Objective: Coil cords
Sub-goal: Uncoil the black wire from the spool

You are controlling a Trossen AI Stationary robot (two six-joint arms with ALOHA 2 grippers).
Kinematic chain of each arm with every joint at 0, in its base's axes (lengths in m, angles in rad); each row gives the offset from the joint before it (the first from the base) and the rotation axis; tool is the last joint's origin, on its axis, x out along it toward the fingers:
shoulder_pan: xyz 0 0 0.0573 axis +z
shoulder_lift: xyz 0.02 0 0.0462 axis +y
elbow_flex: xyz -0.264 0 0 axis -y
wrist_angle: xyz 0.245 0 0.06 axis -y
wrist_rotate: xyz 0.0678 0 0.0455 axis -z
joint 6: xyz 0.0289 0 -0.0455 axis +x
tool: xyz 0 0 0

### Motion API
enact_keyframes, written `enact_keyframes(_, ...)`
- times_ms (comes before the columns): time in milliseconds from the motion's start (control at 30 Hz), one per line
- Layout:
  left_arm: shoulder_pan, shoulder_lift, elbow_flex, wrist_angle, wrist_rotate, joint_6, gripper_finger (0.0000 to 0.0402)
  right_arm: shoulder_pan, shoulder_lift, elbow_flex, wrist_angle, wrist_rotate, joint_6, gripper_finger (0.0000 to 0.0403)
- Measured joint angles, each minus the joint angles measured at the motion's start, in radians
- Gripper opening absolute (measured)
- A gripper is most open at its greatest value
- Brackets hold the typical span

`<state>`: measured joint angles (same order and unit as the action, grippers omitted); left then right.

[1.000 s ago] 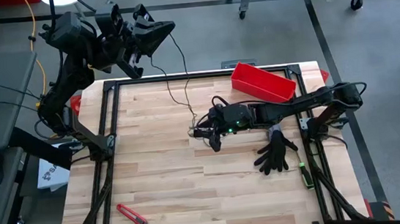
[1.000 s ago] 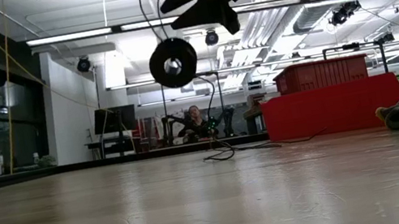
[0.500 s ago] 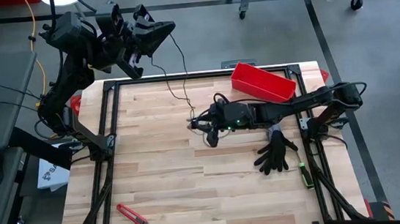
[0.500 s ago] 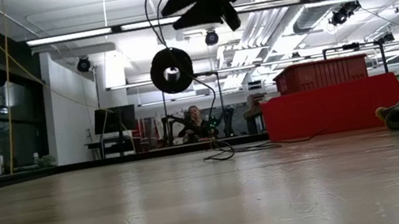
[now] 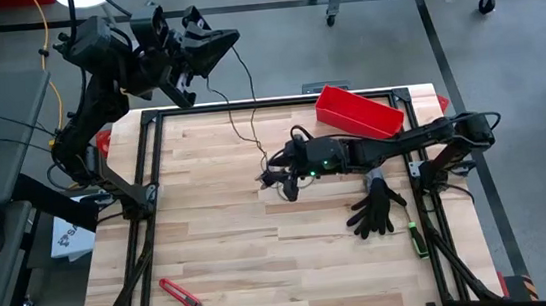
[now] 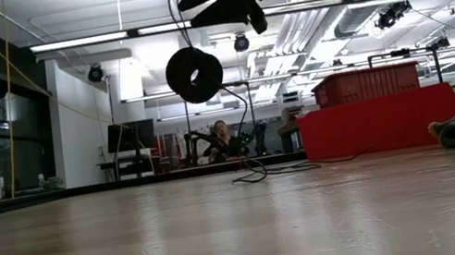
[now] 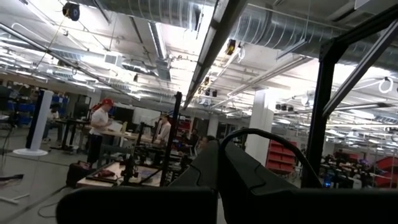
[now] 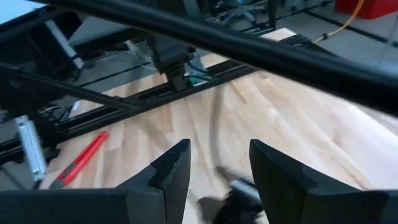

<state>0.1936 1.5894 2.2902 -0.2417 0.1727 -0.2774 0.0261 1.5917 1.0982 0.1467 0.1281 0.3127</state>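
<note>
Your left fingers (image 5: 227,39), upper left, are shut tight; the cord (image 5: 242,126) hangs down to your partly open right fingers (image 5: 278,181) mid-table (image 5: 213,259).

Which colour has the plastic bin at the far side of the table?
Red. The bin shows best in the high view, near the table's far right corner.

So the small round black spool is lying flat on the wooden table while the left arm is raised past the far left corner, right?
Not quite. The small round black spool is not lying on the wooden table; it hangs in the air well above it, as the low view shows. The rest holds: the high view shows the left gripper raised past the table's far left corner.
</note>
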Motion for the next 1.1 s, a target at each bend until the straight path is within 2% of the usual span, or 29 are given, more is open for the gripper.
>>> enact_keyframes(500, 0.0, 0.0, 0.0, 0.0, 0.0, -0.008, 0.0, -0.002, 0.0, 0.0, 0.001, 0.066, -0.048, 0.0158)
enact_keyframes(667, 0.0, 0.0, 0.0, 0.0, 0.0, -0.008, 0.0, -0.002, 0.04, 0.0, 0.069, 0.062, -0.049, 0.0158)
enact_keyframes(900, 0.0, 0.0, 0.0, 0.0, 0.0, -0.009, 0.0, -0.002, 0.074, 0.0, 0.078, 0.101, 0.003, 0.0157)
enact_keyframes(1000, 0.0, 0.0, 0.0, 0.0, 0.0, -0.009, 0.0, -0.002, 0.073, 0.0, 0.079, 0.086, -0.006, 0.0135)
enact_keyframes(1100, 0.0, 0.0, 0.0, 0.0, 0.0, -0.009, 0.0, -0.002, 0.082, 0.0, 0.108, 0.08, -0.007, 0.0085)
